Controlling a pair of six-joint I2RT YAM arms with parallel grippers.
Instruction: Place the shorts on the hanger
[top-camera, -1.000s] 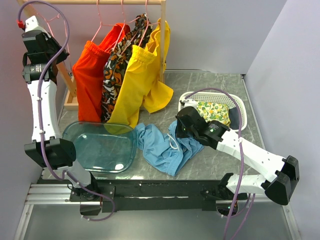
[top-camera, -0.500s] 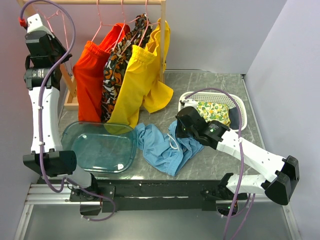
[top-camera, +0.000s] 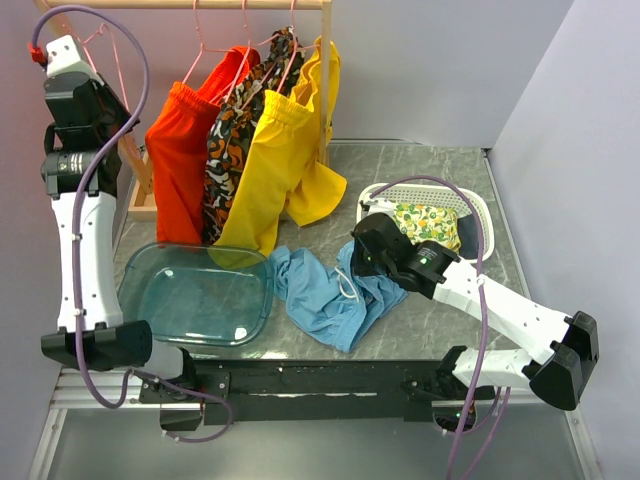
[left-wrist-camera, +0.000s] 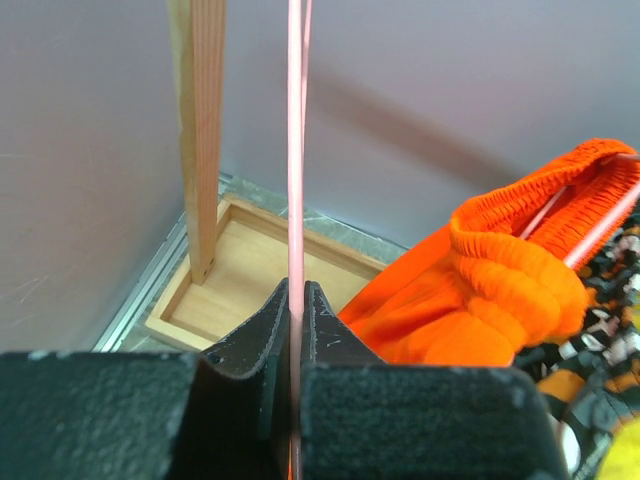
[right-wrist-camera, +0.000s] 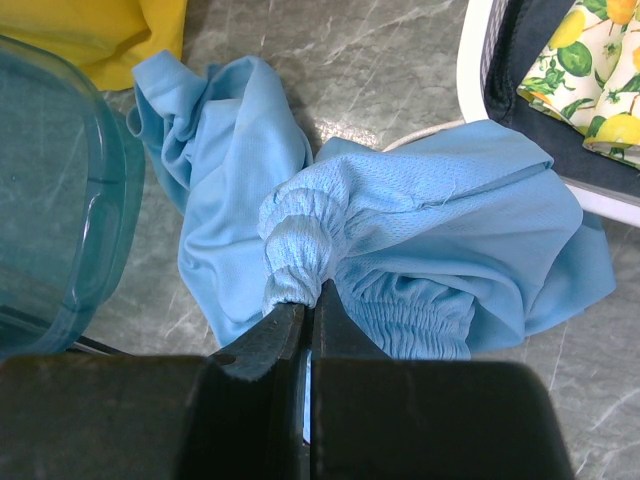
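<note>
Left arm (top-camera: 78, 230) further left, left tool (left-wrist-camera: 297, 295) gripping hanger (left-wrist-camera: 295, 150), right tool (right-wrist-camera: 305, 315) gripping shorts (right-wrist-camera: 450, 220).

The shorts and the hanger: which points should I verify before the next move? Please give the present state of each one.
1. Left claw shut on the hanger wire: ok.
2. Right claw shut on the shorts, at the gathered elastic edge: ok.
3. Hanger hook off the wooden rail: cannot tell, the wire is too thin in the top view.
4. Shorts spread open to take the hanger: not ok, they lie crumpled on the table.
5. Shorts outside the teal tub: ok, they lie beside it.
</note>
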